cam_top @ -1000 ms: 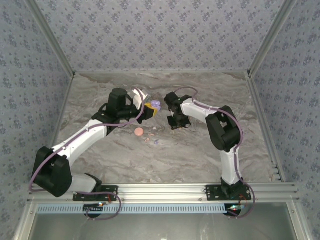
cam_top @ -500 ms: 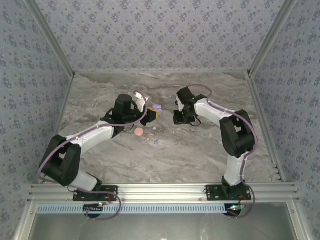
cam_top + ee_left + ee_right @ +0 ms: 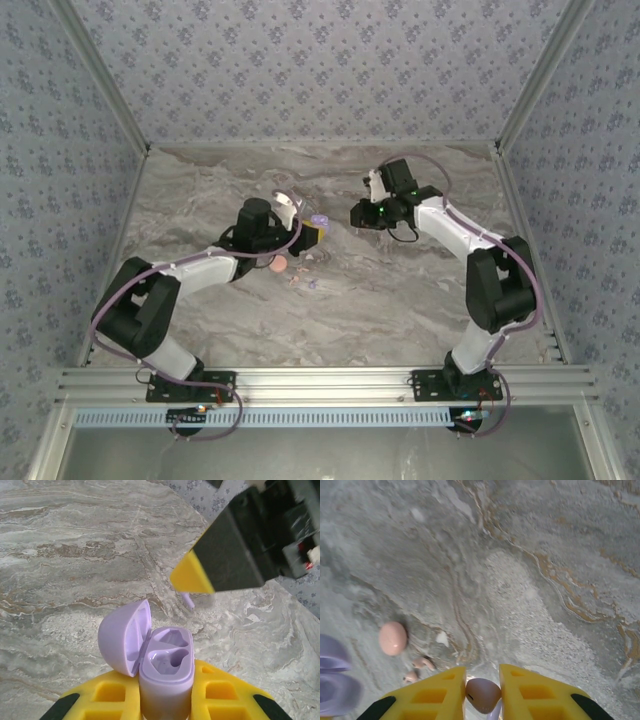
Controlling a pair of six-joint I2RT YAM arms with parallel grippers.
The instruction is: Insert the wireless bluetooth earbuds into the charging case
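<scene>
Left gripper [image 3: 165, 702]: clamped tight on lavender charging case [image 3: 166, 672]; case upright between the pads, lid [image 3: 124, 639] swung open to the left, two moulded wells showing.
Right gripper [image 3: 482, 680]: narrow, pinching a lavender earbud [image 3: 482, 694] between yellow fingers [image 3: 432, 692], above the marble table [image 3: 545, 555].
Pink earbuds [image 3: 422, 663]: two, lying on the table just beside the round salmon-pink case [image 3: 393, 638].
Spacing: grippers near each other over mid-table; lavender earbud and charging case apart.
</scene>
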